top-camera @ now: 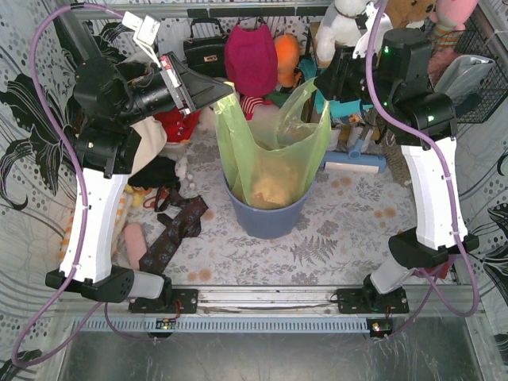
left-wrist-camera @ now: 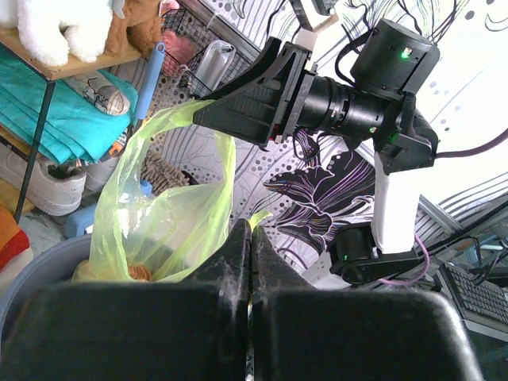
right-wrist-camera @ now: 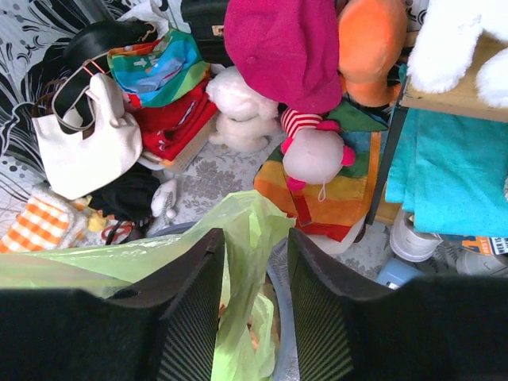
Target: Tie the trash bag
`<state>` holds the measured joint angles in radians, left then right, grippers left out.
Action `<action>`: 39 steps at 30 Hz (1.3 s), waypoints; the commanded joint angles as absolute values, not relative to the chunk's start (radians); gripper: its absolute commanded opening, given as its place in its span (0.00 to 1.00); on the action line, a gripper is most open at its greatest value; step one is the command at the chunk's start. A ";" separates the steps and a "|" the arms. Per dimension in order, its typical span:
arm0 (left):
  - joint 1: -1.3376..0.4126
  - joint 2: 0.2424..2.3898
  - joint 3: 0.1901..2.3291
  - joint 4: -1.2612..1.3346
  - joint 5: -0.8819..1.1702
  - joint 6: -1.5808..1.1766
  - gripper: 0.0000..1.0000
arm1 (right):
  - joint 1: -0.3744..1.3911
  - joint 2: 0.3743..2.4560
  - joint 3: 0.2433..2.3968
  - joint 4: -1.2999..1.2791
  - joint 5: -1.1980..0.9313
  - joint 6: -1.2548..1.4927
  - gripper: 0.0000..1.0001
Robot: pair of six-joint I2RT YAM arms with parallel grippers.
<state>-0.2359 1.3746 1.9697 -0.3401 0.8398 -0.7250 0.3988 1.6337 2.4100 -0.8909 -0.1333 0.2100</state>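
The lime-green trash bag stands upright in the round blue-grey bin, with brown paper waste showing through it. My left gripper is up at the bag's left top corner. In the left wrist view it is shut, with a sliver of green plastic sticking out at the tips. My right gripper is at the bag's right top corner. In the right wrist view it is open, and the bag's gathered right flap rises between its fingers. The bin rim shows below.
Clutter rings the bin: a magenta hat and plush toys behind, a cream tote bag and clothes at the left, a patterned dark cloth at the front left, and a shelf with teal towels and a wire basket at the right.
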 commanded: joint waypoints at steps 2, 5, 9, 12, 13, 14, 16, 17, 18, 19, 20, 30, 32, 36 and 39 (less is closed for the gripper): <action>-0.239 1.347 1.962 -0.265 0.861 -0.735 0.00 | 0.396 1.648 2.475 -0.901 -0.081 0.182 0.36; -0.239 1.348 1.957 -0.257 0.861 -0.740 0.00 | 0.396 1.653 2.478 -0.906 -0.059 0.169 0.24; -0.238 1.348 1.957 -0.250 0.864 -0.743 0.00 | 0.396 1.650 2.473 -0.884 -0.046 0.165 0.18; -0.239 1.344 1.955 -0.249 0.861 -0.742 0.00 | 0.396 1.640 2.478 -0.848 -0.047 0.171 0.09; -0.238 1.341 1.952 -0.246 0.861 -0.741 0.00 | 0.396 1.636 2.482 -0.834 -0.045 0.173 0.03; -0.239 1.335 1.946 -0.237 0.859 -0.740 0.00 | 0.396 1.628 2.480 -0.816 -0.043 0.179 0.00; -0.239 1.322 1.934 -0.213 0.855 -0.741 0.00 | 0.396 1.604 2.460 -0.764 -0.050 0.202 0.00; -0.239 1.318 1.933 -0.205 0.855 -0.742 0.00 | 0.396 1.590 2.443 -0.731 -0.056 0.216 0.00; -0.238 1.316 1.933 -0.194 0.858 -0.746 0.00 | 0.396 1.574 2.424 -0.698 -0.066 0.228 0.00; -0.238 1.314 1.932 -0.180 0.865 -0.753 0.00 | 0.396 1.555 2.401 -0.664 -0.075 0.241 0.00; -0.239 1.310 1.928 -0.161 0.870 -0.760 0.00 | 0.397 1.533 2.368 -0.622 -0.085 0.256 0.00; -0.239 1.242 1.801 -0.036 0.870 -0.735 0.00 | 0.403 1.149 1.664 0.107 -0.099 0.409 0.00; -0.239 1.224 1.758 0.016 0.893 -0.739 0.00 | 0.403 1.080 1.506 0.214 -0.096 0.443 0.00; -0.239 1.152 1.619 0.223 0.958 -0.815 0.00 | 0.403 0.961 1.319 0.301 -0.079 0.460 0.00; -0.239 1.097 1.518 0.338 0.985 -0.856 0.00 | 0.403 0.917 1.287 0.250 -0.085 0.439 0.16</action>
<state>-0.2356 1.1641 1.6001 0.0902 0.9176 -0.7918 0.3992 0.9737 1.3163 0.1455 -0.0879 0.4259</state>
